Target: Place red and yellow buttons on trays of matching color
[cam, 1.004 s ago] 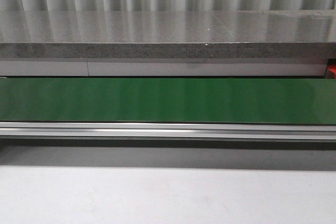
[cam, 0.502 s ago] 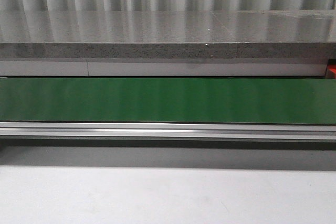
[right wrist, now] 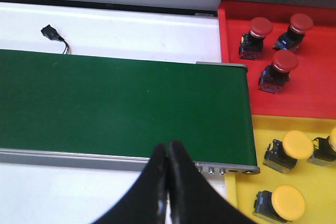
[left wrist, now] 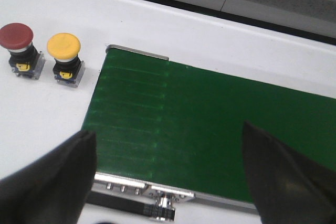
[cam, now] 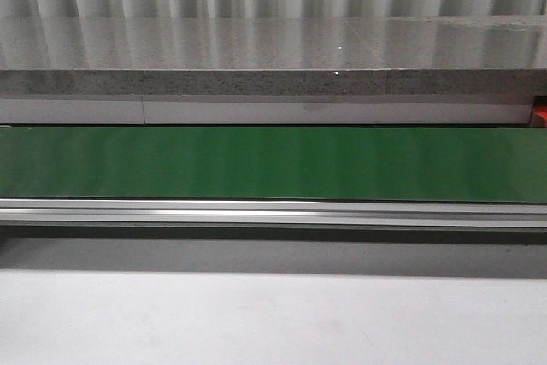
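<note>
**2 buttons wait off the belt, 6 already sorted**

The left gripper point(left wrist: 168, 174) hangs with its fingers spread wide over one end of the green belt point(left wrist: 210, 129), holding nothing. A red button point(left wrist: 20, 48) and a yellow button point(left wrist: 65, 57) stand side by side on the white table point(left wrist: 42, 119), beyond and to one side of its fingers, clear of the belt. They probably sit there as stock to be fed onto the belt.

The right gripper point(right wrist: 168, 182) is closed with its fingers touching and empty, poised at the belt's other end beside both trays, likely waiting for arrivals. The red tray point(right wrist: 315, 98) holds 3 red buttons. The yellow tray point(right wrist: 247, 182) shows 3 yellow buttons, 1 cut off at the frame edge.
</note>
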Tool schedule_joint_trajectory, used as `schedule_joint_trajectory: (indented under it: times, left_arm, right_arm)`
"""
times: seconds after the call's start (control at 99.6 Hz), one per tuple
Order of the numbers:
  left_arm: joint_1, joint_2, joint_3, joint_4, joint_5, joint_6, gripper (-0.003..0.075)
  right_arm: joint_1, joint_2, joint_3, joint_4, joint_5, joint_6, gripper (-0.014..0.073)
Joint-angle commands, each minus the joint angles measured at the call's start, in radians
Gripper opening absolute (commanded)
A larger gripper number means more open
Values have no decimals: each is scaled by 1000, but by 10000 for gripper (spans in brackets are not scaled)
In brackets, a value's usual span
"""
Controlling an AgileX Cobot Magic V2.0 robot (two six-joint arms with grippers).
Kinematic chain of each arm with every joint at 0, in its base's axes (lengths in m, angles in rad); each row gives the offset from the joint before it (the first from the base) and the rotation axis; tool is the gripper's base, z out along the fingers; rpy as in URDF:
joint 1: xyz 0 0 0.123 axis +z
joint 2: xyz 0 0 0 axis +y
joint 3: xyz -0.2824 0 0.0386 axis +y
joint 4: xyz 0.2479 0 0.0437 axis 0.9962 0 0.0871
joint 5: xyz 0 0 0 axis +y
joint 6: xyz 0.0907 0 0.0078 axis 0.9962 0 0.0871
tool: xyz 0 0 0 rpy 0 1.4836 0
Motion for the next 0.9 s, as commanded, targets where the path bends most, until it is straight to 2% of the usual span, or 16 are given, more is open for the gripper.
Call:
schedule_joint_trajectory:
  times: [0.0, 0.301, 0.602, 0.893]
  left_arm:
    - [11, 100, -103, -11, -70, -47, 546]
    - [108, 390, -254, -11, -134, -163, 546]
    - [179, 538, -261, -11, -255, -311, 503]
    - [187, 644, -263, -20, -312, -357, 501]
  right_arm:
    - [3, -2, -25, -5, -56, -9, -125]
    - [3, -2, -25, -5, -56, -9, -125]
    - [3, -2, -25, -5, -56, -9, -125]
    - [3, -2, -25, -5, -56, -9, -125]
